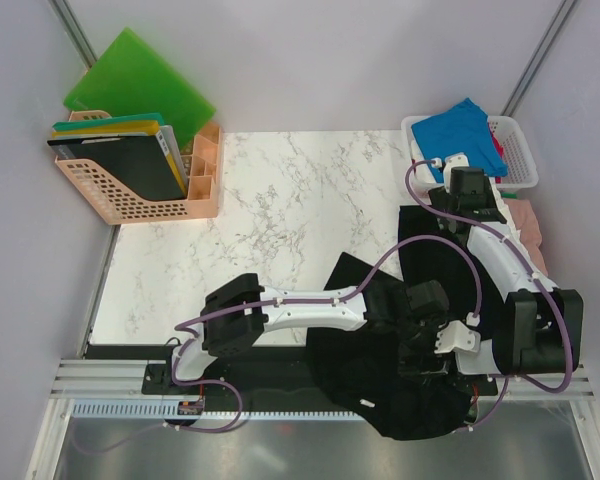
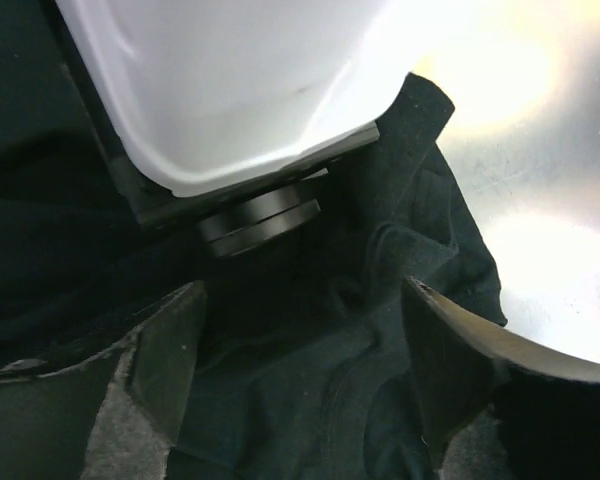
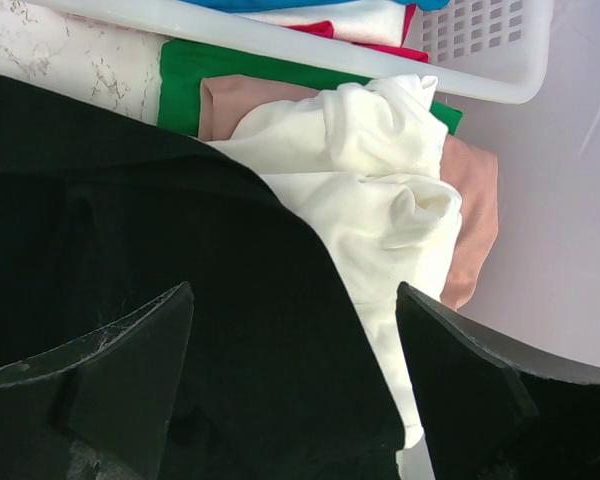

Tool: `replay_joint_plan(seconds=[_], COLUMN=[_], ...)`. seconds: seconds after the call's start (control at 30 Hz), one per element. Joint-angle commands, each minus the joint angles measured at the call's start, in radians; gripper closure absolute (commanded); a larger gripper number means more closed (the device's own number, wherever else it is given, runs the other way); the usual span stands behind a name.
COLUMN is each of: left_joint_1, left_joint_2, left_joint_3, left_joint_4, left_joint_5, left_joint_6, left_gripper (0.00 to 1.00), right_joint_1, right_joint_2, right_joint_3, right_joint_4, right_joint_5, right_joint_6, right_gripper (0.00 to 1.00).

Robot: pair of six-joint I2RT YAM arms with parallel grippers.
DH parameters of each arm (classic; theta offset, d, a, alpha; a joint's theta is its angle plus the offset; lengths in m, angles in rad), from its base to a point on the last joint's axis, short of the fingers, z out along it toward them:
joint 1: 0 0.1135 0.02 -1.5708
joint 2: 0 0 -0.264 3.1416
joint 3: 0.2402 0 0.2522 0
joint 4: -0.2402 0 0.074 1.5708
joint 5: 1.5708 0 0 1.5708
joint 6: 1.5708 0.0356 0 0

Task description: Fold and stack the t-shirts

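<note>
From above I see a white marble table (image 1: 280, 220) inside a small booth with pale grey walls (image 1: 310, 60) and a thin metal pole (image 1: 80, 40) in each far corner. At the far left corner stands a peach file rack (image 1: 130, 185) with folders in it, and green boards (image 1: 140, 85) lean on the wall behind it. Along the near edge runs an aluminium rail (image 1: 100, 380), and below it lies a shiny metal sheet (image 1: 280, 450).

The black t-shirt (image 1: 400, 400) lies crumpled on the near right part of the table and hangs over the near edge, with its small white label (image 1: 365, 402) facing up. The left gripper (image 2: 302, 290) is over this shirt. Its jaws stand wide apart and nothing is between them, only black cloth below.

The right gripper (image 3: 292, 295) is also spread wide and holds nothing. It is above the far edge of the black t-shirt. Just beside that edge is a white t-shirt (image 3: 380, 180), which lies bunched on a pink t-shirt (image 3: 470, 220), and a green t-shirt (image 3: 190, 75) is under the pink one. Beyond them, at the far right corner, a white basket (image 1: 515, 150) holds a blue t-shirt (image 1: 465, 125).
</note>
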Motion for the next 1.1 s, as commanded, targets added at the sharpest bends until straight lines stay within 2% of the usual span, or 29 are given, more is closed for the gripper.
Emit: replay_joint_plan(seconds=[0.0, 0.03, 0.07, 0.13, 0.23, 0.37, 0.53, 0.6, 0.83, 1.07], left_joint_1=[-0.017, -0.017, -0.017, -0.017, -0.017, -0.017, -0.017, -0.017, -0.006, 0.152], left_joint_2=[-0.061, -0.056, -0.053, -0.047, -0.044, -0.050, -0.097, -0.158, -0.379, -0.623], left_joint_3=[0.006, 0.012, 0.017, 0.033, 0.040, 0.032, 0.023, -0.003, -0.150, -0.370], left_joint_4=[0.025, 0.028, 0.029, 0.031, 0.028, 0.028, -0.013, -0.038, -0.211, -0.239], left_joint_5=[-0.010, -0.007, -0.007, -0.002, -0.008, -0.022, -0.064, -0.068, -0.214, -0.269], left_joint_6=[0.027, 0.028, 0.024, 0.018, 0.013, 0.002, 0.007, 0.027, 0.226, 0.301], left_gripper=[0.17, 0.21, 0.29, 0.36, 0.54, 0.98, 0.98, 0.98, 0.98, 0.98], right_joint_1=[-0.003, -0.003, -0.003, -0.003, -0.003, -0.001, -0.003, -0.003, -0.001, -0.003], right_joint_2=[-0.005, -0.005, -0.003, -0.002, 0.003, 0.006, 0.004, 0.001, -0.020, 0.001], right_joint_3=[0.001, 0.004, 0.002, 0.001, -0.005, -0.010, -0.007, -0.004, 0.021, 0.041], right_joint_4=[0.035, 0.035, 0.035, 0.035, 0.035, 0.040, 0.040, 0.034, -0.052, -0.074], right_joint_5=[-0.007, -0.005, -0.007, -0.005, -0.003, -0.005, -0.007, -0.022, -0.152, -0.155], right_joint_6=[0.007, 0.007, 0.007, 0.007, 0.006, 0.006, 0.006, 0.006, -0.014, -0.042], right_gripper=[0.11, 0.11, 0.11, 0.11, 0.11, 0.11, 0.12, 0.18, 0.11, 0.12])
